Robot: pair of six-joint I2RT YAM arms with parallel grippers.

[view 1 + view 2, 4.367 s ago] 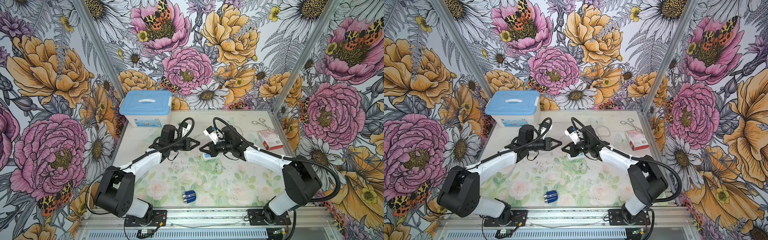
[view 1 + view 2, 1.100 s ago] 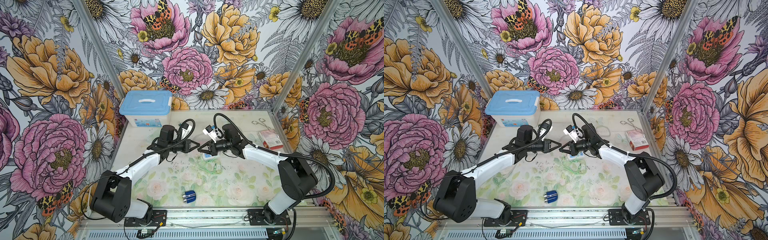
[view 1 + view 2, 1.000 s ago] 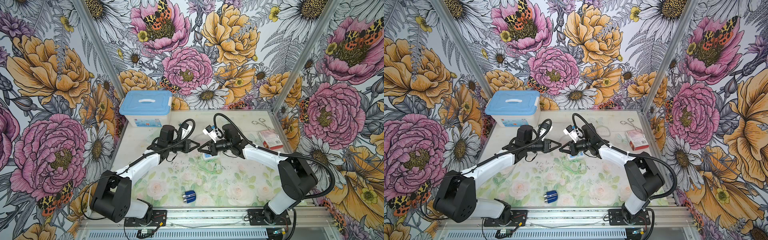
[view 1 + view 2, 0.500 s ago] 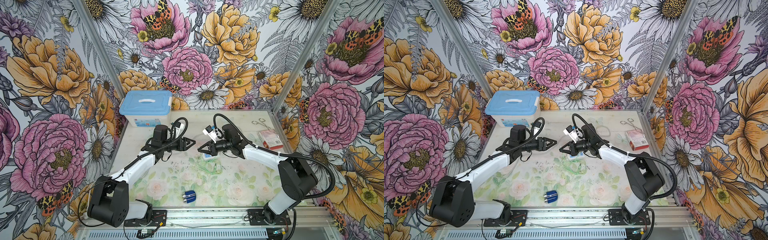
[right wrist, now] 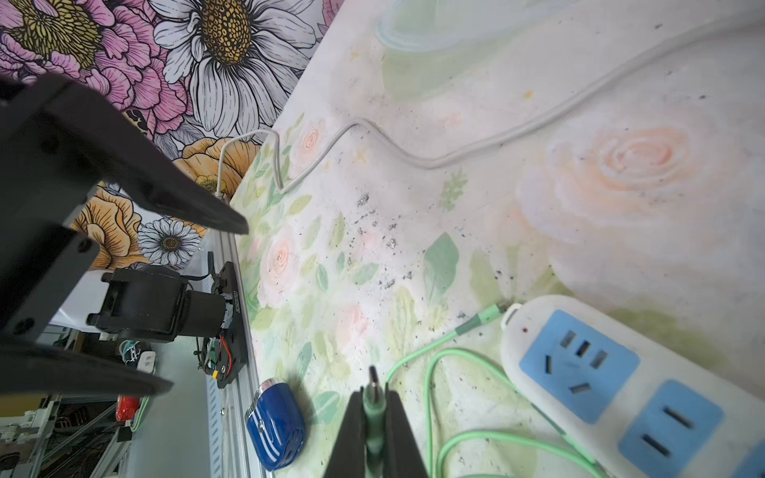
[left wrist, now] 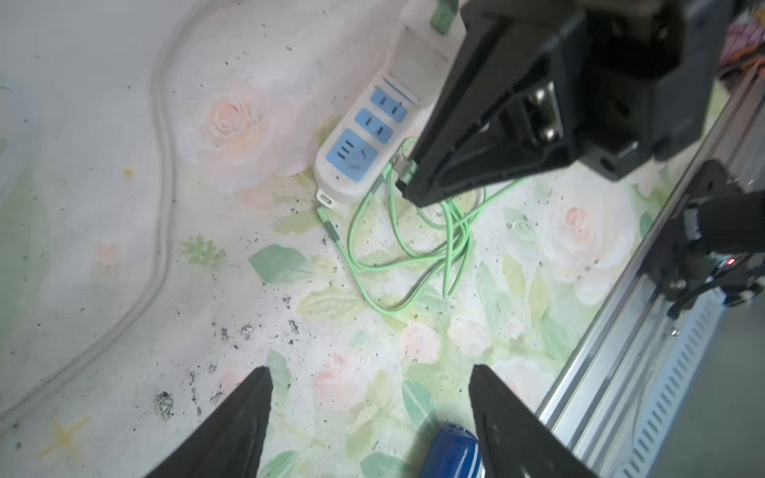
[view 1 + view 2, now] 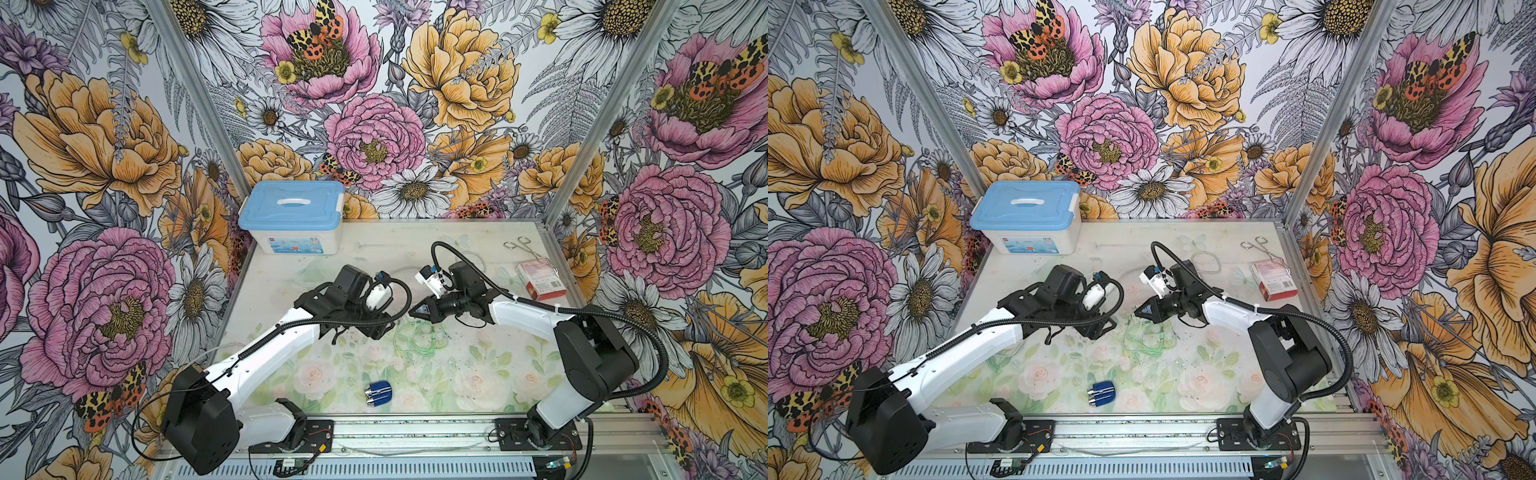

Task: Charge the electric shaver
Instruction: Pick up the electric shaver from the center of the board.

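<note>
The electric shaver (image 7: 378,392) (image 7: 1101,392), small, dark blue with silver stripes, lies alone on the mat near the front rail. It also shows in the left wrist view (image 6: 451,455) and the right wrist view (image 5: 275,428). My left gripper (image 6: 369,368) (image 7: 379,329) hangs open and empty over the mat, tilted down, with the shaver beside one fingertip. My right gripper (image 5: 372,393) (image 7: 413,311) is shut on the green cable's plug (image 5: 374,383), whose metal tip sticks out past the jaws. The green cable (image 7: 415,338) lies coiled beneath it.
A white power strip (image 6: 364,153) (image 5: 621,385) with blue sockets lies under the right gripper, and its white cord (image 6: 161,165) runs across the mat. A blue-lidded box (image 7: 293,216) stands back left. A red box (image 7: 540,280) and metal forceps (image 7: 521,245) lie back right.
My left gripper has opened, drawn back from the right gripper and tipped down toward the mat. The right gripper has moved a little down and toward the front with the plug, and the shaver has stayed put.
</note>
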